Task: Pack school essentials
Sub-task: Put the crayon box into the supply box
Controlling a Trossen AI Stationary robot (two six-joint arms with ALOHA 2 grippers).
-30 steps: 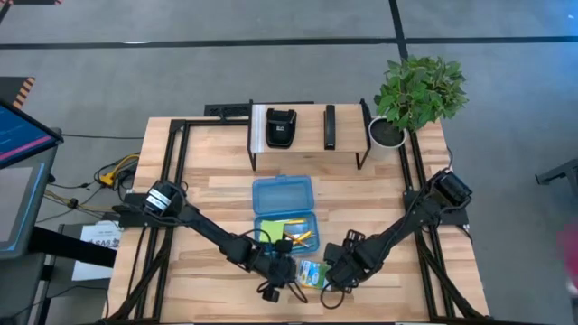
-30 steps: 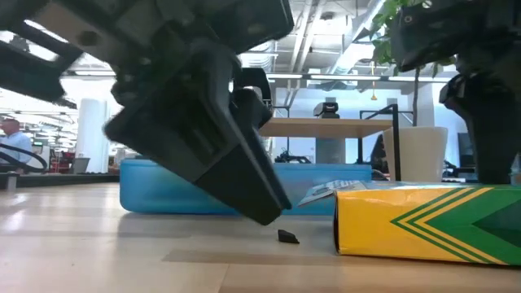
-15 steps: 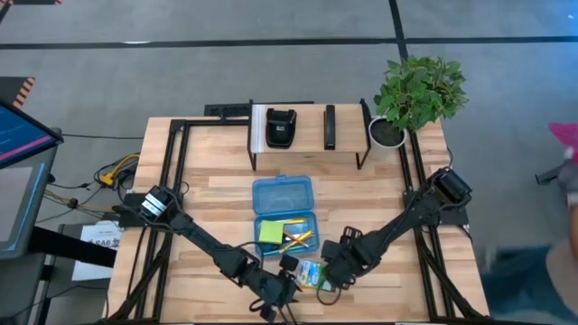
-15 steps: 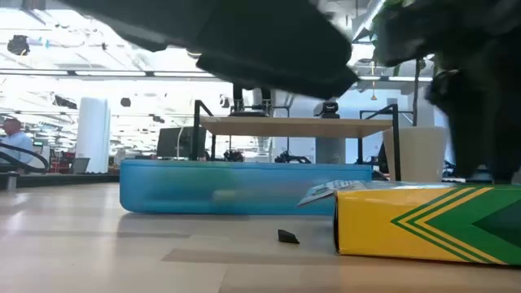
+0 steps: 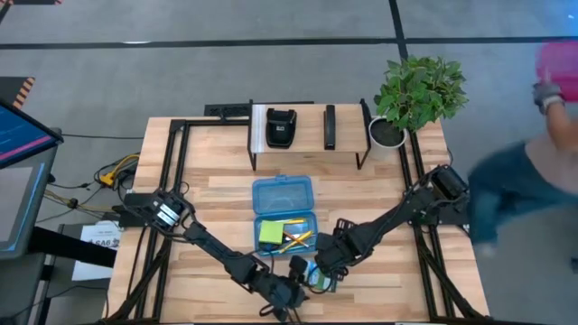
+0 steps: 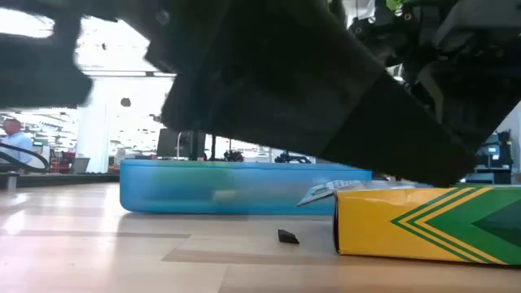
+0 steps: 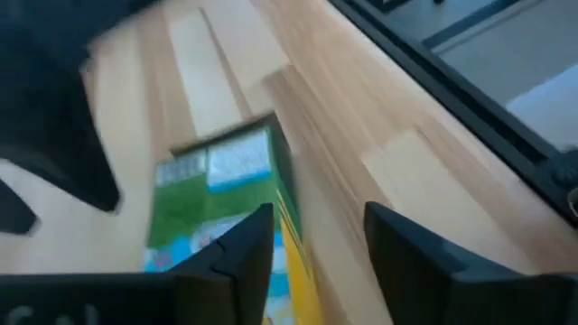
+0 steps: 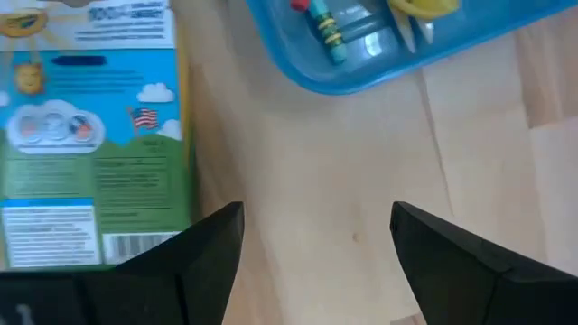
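Both arms have shifted over the last second: the left tool (image 5: 293,291) has slid rightward along the near edge of the tabletop (image 5: 208,194), and the right tool (image 5: 323,263) has pulled back a little toward the blue case (image 5: 284,212).

Nearest the front edge, the crayon box (image 5: 315,274) lies flat on the wood, just short of the case's near right corner. In the low view its yellow side with green chevrons (image 6: 427,222) fills the right foreground, and a small dark scrap (image 6: 288,236) lies on the wood beside it. The left tool sits just beside the box on its left. Its fingers (image 7: 237,248) are spread apart with nothing between them, one finger crossing over the box's green and yellow panel (image 7: 226,194). Bare planks run on past the box to the tabletop's black frame rail (image 7: 470,99).

The right tool hovers over the gap between the box and the case. Its fingers (image 8: 203,239) are parted and empty, with open wood between them. The box's printed panel (image 8: 90,135) lies to one side, and the case's rounded corner (image 8: 397,45) lies beyond.

Farther back, the case lies open. Its tray holds a green sticky-note pad (image 5: 270,232) and pencils (image 5: 298,238), and its lid is folded flat toward the far side.

At the far edge, a wooden shelf (image 5: 307,135) holds black devices, and a potted plant (image 5: 417,95) stands at the far right corner. A blurred person (image 5: 533,171) is off to the right of the tabletop.
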